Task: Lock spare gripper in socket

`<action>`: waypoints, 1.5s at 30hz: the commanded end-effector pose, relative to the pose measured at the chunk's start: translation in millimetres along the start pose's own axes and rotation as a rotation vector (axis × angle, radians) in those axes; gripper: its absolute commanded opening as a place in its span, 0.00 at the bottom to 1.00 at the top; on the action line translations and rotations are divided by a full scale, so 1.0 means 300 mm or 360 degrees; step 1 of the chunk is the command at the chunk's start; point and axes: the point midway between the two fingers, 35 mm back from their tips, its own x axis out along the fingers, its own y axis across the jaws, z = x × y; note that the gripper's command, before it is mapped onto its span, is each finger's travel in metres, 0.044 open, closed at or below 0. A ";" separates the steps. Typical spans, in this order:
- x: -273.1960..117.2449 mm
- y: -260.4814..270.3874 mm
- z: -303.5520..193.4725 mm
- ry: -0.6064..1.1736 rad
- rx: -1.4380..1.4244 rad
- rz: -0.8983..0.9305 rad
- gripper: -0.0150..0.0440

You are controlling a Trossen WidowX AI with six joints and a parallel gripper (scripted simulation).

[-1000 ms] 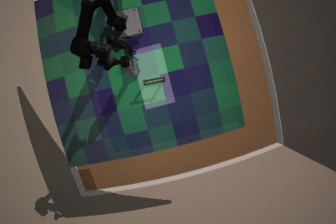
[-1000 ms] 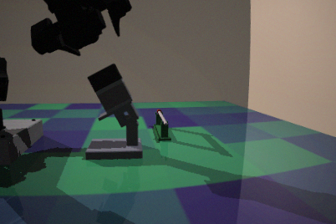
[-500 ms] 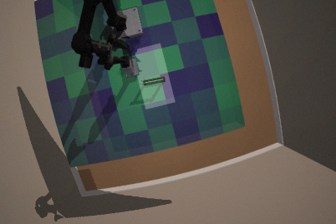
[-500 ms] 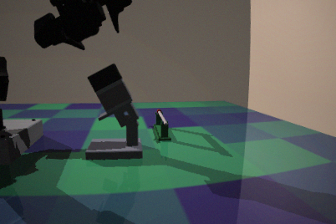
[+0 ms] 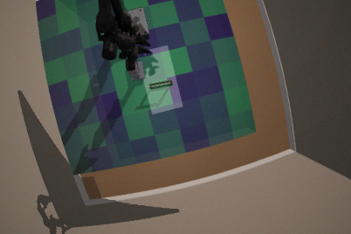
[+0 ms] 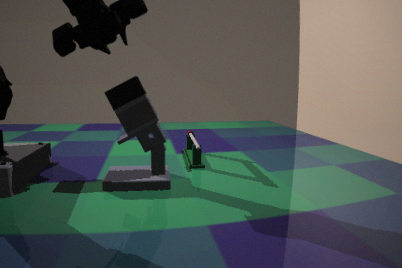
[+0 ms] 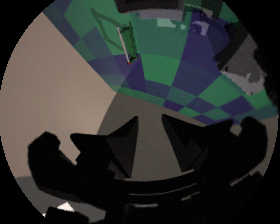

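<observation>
The grey mount (image 6: 135, 180) stands on the mat with a short post and a tilted socket (image 6: 156, 139). The spare gripper (image 6: 129, 95) (image 5: 131, 62), a block with a black top and a grey body, sits tilted in the socket. A small light spot shows on the socket's side, like an open cross hole. The lock pin (image 6: 195, 140) (image 5: 161, 83) (image 7: 123, 44), pale with a red end, lies on a small green stand (image 6: 194, 162) beside the mount. My gripper (image 6: 116, 47) (image 5: 149, 48) (image 7: 150, 117) is partly open and empty, above the spare gripper and apart from it.
A grey plate (image 5: 140, 18) (image 6: 22, 163) (image 7: 245, 75) with screws lies on the mat on the arm's side of the mount. A pale rectangle (image 5: 163, 103) marks the mat around the stand. Low pale walls (image 5: 192, 179) edge the floor.
</observation>
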 end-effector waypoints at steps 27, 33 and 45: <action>0.360 0.357 0.271 0.0482 -0.3549 -0.2196 0.56; 0.428 0.379 0.311 0.1070 -0.3931 -0.2610 0.56; 0.431 0.379 0.312 0.1102 -0.3946 -0.2628 0.56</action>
